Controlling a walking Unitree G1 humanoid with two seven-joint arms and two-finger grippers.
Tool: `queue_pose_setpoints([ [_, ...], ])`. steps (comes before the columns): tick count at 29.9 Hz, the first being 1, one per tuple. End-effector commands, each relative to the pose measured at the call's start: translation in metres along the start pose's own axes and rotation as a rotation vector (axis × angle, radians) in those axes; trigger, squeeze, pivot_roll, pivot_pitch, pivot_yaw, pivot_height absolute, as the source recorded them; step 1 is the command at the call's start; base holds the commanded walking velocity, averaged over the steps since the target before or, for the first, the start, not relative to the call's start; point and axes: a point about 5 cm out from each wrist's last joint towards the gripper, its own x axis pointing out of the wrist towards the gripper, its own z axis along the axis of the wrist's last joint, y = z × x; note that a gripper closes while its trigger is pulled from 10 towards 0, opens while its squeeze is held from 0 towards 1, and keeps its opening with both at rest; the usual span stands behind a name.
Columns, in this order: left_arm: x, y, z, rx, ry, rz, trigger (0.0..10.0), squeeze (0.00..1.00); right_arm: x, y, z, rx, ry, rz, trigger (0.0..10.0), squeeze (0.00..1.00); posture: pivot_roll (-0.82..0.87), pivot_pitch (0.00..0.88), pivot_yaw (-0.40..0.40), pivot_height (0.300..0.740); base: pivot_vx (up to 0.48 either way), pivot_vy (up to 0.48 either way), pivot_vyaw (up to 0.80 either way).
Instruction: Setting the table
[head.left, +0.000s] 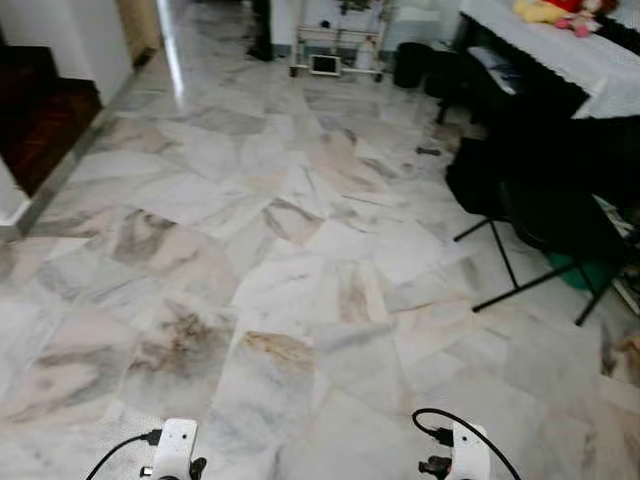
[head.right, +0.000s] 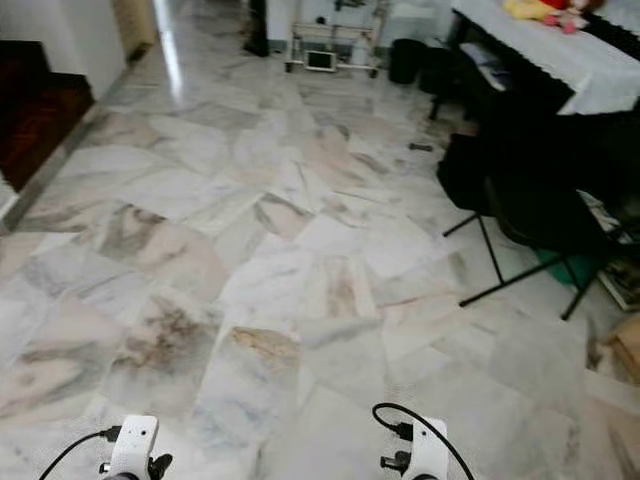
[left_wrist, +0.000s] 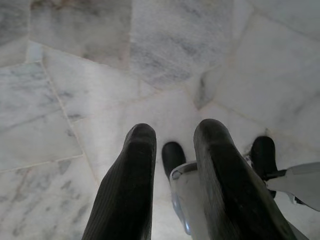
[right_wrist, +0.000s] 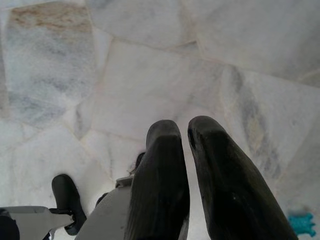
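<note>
Our left gripper hangs with jaws slightly parted, holding nothing; our right gripper hangs nearly closed, also bare. Below lies marble floor. The cloth-covered surface stands far ahead-right, beside a dark folding chair.

A: Anyone guessing what kind of place this is?

B: It's looking like somebody's home. Polished marble floor is spreading across the room, a white lace-edged tablecloth is hanging off a table with stuffed toys sitting on top, and a black folding chair is standing beside it.
</note>
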Motion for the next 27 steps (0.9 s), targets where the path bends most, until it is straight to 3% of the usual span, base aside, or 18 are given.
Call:
queue_pose_setpoints([
  [1, -0.0005, 0.0001, -0.0020, 0.021, 0.004, 0.006, 10.0, 0.00, -0.0002, -0.0020, -0.0002, -0.008, 0.003, -0.002, 10.0, 0.00, 0.17, 0.000, -0.105, 0.740, 0.000, 0.000, -0.76],
  [6, -0.0002, 0.0011, -0.0006, 0.053, 0.003, 0.022, 10.0, 0.00, -0.0002, -0.0012, -0.0002, -0.013, 0.003, 0.001, 10.0, 0.00, 0.17, 0.000, -0.103, 0.740, 0.000, -0.269, -0.76],
  [27, 0.0007, -0.0045, 0.0001, 0.056, 0.010, 0.009, 10.0, 0.00, 0.0001, -0.0015, 0.0004, -0.019, 0.003, -0.020, 10.0, 0.00, 0.18, 0.000, -0.090, 0.740, 0.000, 0.000, -0.76],
])
